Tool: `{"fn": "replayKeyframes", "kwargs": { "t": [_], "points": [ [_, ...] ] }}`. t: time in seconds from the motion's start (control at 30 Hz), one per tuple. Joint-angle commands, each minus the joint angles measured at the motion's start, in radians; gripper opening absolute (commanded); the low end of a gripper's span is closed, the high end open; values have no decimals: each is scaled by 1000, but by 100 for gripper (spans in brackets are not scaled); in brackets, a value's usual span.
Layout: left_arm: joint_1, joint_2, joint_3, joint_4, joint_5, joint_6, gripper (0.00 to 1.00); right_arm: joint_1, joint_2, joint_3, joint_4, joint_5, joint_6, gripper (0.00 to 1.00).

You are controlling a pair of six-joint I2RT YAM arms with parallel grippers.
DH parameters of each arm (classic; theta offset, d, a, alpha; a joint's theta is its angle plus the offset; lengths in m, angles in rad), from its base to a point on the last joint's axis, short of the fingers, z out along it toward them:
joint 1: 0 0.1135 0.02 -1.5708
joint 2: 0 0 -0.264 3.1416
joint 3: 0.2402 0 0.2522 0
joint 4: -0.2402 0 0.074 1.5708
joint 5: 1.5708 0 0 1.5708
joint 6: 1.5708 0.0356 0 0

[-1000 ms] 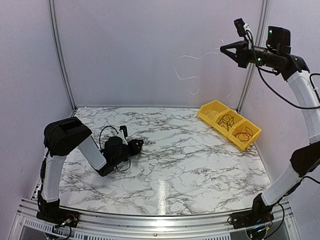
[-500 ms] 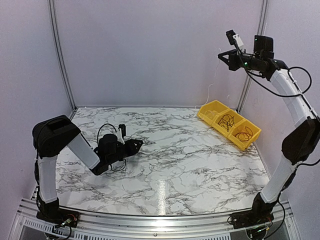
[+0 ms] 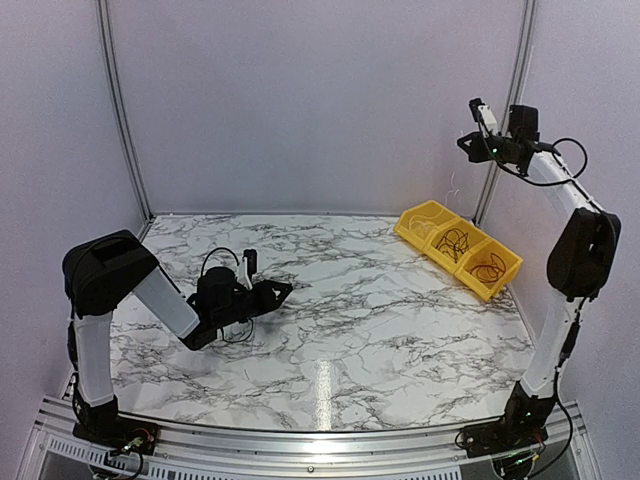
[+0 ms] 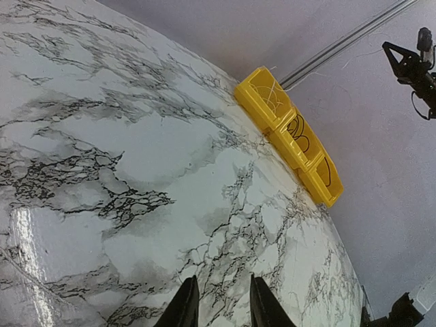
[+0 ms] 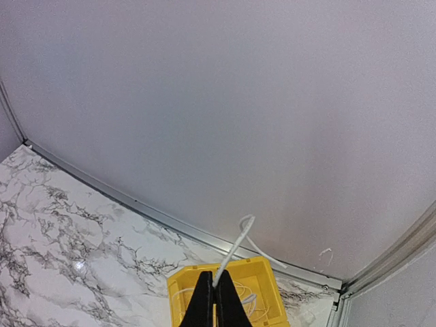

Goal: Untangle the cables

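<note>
Right gripper (image 5: 214, 286): raised high by the far right corner post. Its two black fingers are pressed flat together and taper to a narrow wedge. You have a thin white cable (image 5: 232, 255) pinched between the tips. It rises in a soft arc and curls over in a small hook against the plain matte wall (image 5: 204, 102), and a strand runs down toward the bin below.

Yellow bin (image 3: 438, 262): glossy moulded plastic with three square compartments in a row, set at an angle at the far right of the table.
- Farthest compartment: white coils (image 5: 182, 294), loose and springy, lying against the yellow floor.
- Middle compartment: black cables (image 3: 455, 241), hair-thin, in small overlapping rings.
- Nearest compartment: another dark coil (image 3: 490, 268), a rough oval. From above you can make out no colour beyond dark.

Left gripper (image 4: 222, 289): low over the table, left of centre, lying nearly level. Its black fingers are spread, with bare marble showing in the gap and nothing between them.

Table (image 3: 380, 320): polished white marble pattern with grey-black veining and a bright streak of glare near the front edge.

Thin dark loops (image 3: 213, 262) sit by the left wrist. You cannot tell from above whether they are arm wiring or one of the cables.
</note>
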Motion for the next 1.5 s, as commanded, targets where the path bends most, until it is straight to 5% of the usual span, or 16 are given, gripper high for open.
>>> {"fn": "replayKeyframes", "kwargs": {
  "t": [0.0,0.7,1.07,1.47],
  "points": [
    [-6,-6,-8,-9,16,-2,27,-56,68,77,50,-16,68,0],
    [-19,33,7,-9,15,-15,27,-51,384,108,-48,-172,83,0],
    [-24,35,0,-10,16,-14,27,9,485,131,-85,-97,44,0],
    [-21,-23,16,-74,16,49,27,10,372,76,-163,-16,9,37]
  ]
}}
